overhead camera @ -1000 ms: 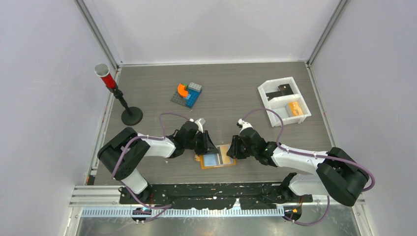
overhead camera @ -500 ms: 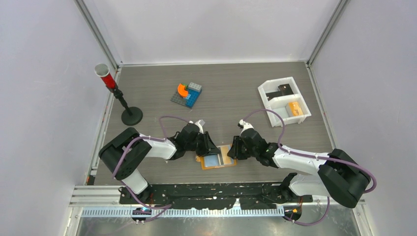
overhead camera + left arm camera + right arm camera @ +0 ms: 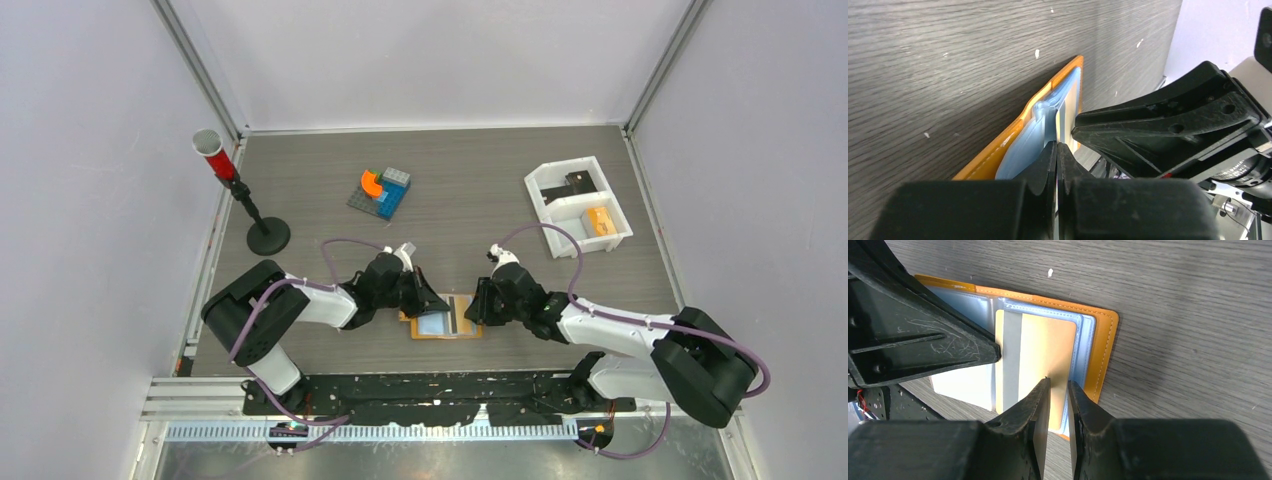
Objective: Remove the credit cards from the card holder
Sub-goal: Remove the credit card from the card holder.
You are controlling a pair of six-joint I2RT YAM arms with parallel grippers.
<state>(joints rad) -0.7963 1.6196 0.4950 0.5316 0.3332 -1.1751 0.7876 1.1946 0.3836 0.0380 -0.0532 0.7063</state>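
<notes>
The tan-orange card holder [image 3: 474,329] lies open on the table between both arms, pale blue sleeves up [image 3: 1087,335]. One credit card [image 3: 1045,347], tan with a grey stripe here, sits in the right-hand sleeve. My left gripper [image 3: 428,301] is shut, its tips [image 3: 1057,146] at the card's left edge; whether it pinches the card is unclear. My right gripper [image 3: 479,306] stands open by a narrow gap [image 3: 1058,385] over the card's near edge, nothing between its fingers. The left finger [image 3: 923,347] points at the card's left edge.
A white two-compartment tray [image 3: 546,217] at the back right holds an orange block [image 3: 600,220] and a dark item [image 3: 577,181]. A brick assembly [image 3: 381,192] sits at the back middle. A black stand with a red-and-grey cup [image 3: 240,195] is at the left.
The left gripper has closed from a narrow opening. The holder now lies a bit squarer. The right gripper's gap is unchanged.
</notes>
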